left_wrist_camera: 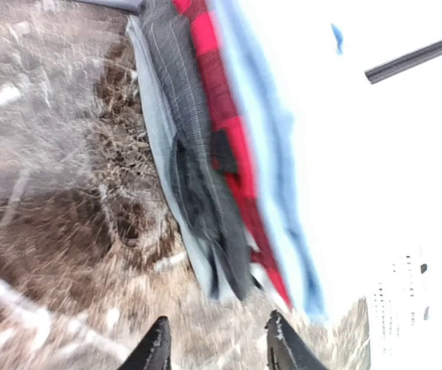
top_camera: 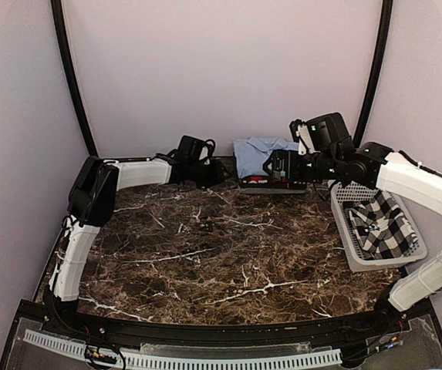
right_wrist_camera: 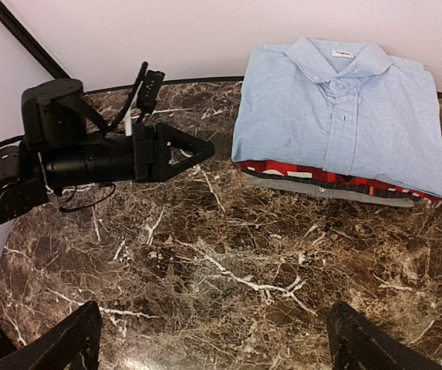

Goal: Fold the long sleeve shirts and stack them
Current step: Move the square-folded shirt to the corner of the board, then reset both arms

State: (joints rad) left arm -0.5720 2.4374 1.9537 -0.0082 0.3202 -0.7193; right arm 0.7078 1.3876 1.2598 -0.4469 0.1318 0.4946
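1. Nearest you, the table (top_camera: 205,262) is dark brown marble with white veins. It looks hard and glossy, so cloth will likely slide on it.
2. On the right, a white plastic lattice basket (top_camera: 344,231) holds the black-and-white checked shirt (top_camera: 382,223), crumpled and not yet folded. If you lift it fast, a button or cuff may catch in the lattice holes and drag the light basket along.
3. The right gripper (right_wrist_camera: 221,347) hovers over bare marble in front of the stack, its jaws wide apart and empty.
4. The left gripper (left_wrist_camera: 217,351) sits low, just beside the stack's left edge, its jaws apart and holding nothing. If you push it further forward, it could shove or rumple the layers.
5. Farthest away, against the back wall, the light blue shirt (right_wrist_camera: 344,108) lies folded flat with its collar up. It sits on the red-and-black plaid shirt (right_wrist_camera: 313,171), which rests on a grey layer (right_wrist_camera: 321,189). The edges are soft and uneven, so dropping another shirt on carelessly may skew the pile.
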